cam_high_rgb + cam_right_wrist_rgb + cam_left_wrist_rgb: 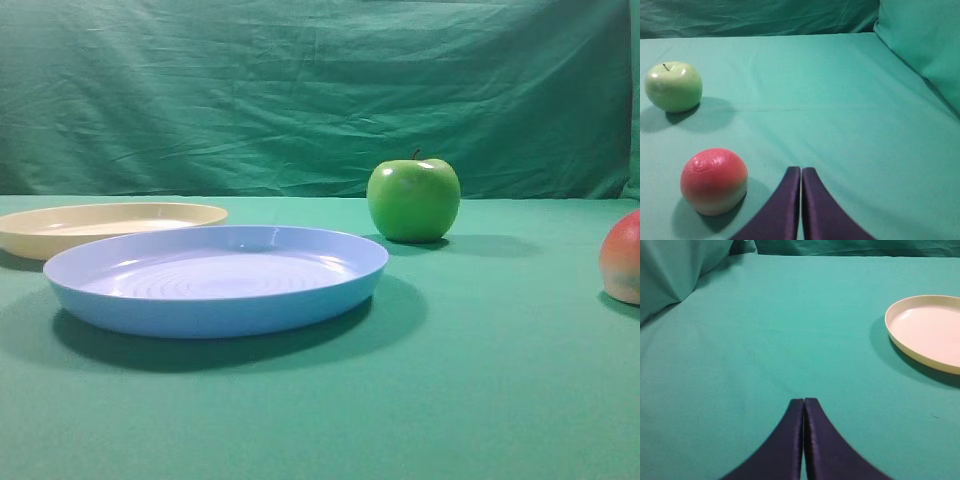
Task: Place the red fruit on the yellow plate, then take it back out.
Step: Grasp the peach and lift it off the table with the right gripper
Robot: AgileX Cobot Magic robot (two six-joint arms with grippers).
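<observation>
Red fruit [714, 181] sits beside green apple [673, 86]; both arms' jaws clenched, empty.

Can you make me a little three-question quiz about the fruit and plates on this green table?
1. True or false: the red fruit is already on the yellow plate.
2. Which plate sits nearer the front camera? A the blue plate B the yellow one
3. Fill in: the green apple rests on the ____.

Key: 1 false, it lies on the cloth beside the shut right gripper. 2 A. 3 cloth.
</observation>
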